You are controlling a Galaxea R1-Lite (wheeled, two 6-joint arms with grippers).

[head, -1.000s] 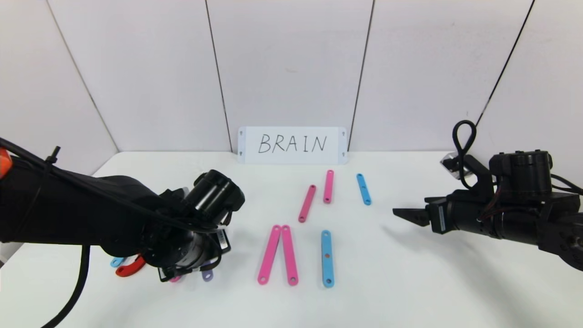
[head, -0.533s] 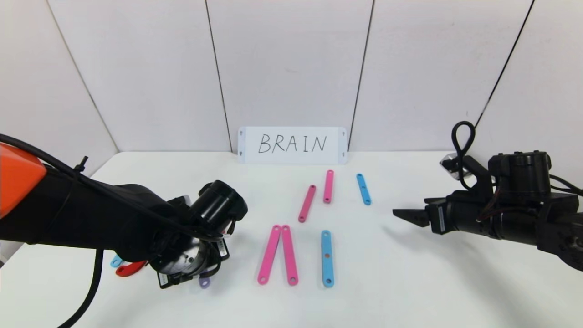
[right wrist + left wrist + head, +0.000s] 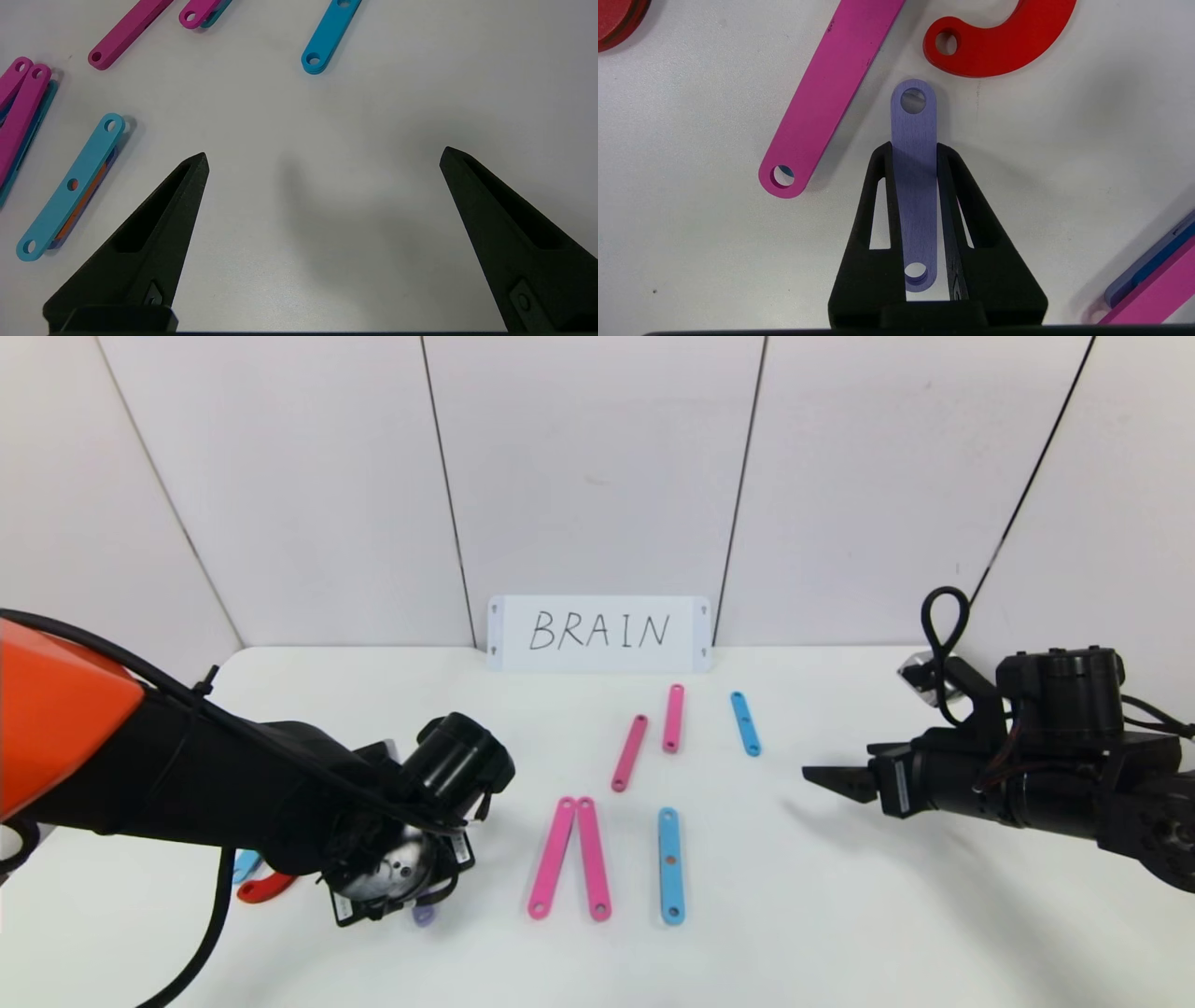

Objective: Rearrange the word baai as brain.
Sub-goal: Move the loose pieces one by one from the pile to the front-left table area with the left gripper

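The letters lie as flat strips on the white table (image 3: pixel 840 915). My left gripper (image 3: pixel 914 148) is shut on a purple strip (image 3: pixel 914 135), its fingers (image 3: pixel 878 196) pressing the strip's two long edges. It holds the strip low over the table. A pink strip (image 3: pixel 831 88) and a red half-ring curve (image 3: pixel 999 44) lie just beyond it. In the head view only the purple strip's end (image 3: pixel 423 915) shows under my left wrist, at the front left. My right gripper (image 3: pixel 826 779) hovers open and empty at the right, its jaws wide apart (image 3: pixel 324 156).
Two long pink strips (image 3: pixel 569 857) and a blue strip (image 3: pixel 670 865) lie mid-table. Two short pink strips (image 3: pixel 630 752) and a blue one (image 3: pixel 745 722) lie behind. A red curve (image 3: pixel 266 887) peeks out by my left arm. The white BRAIN card (image 3: pixel 599 633) stands at the back.
My left arm has pushed a little forward and right, and its wrist has dipped. The purple strip's end has shifted slightly nearer. The pink end beside it is now hidden. The right arm barely moved.
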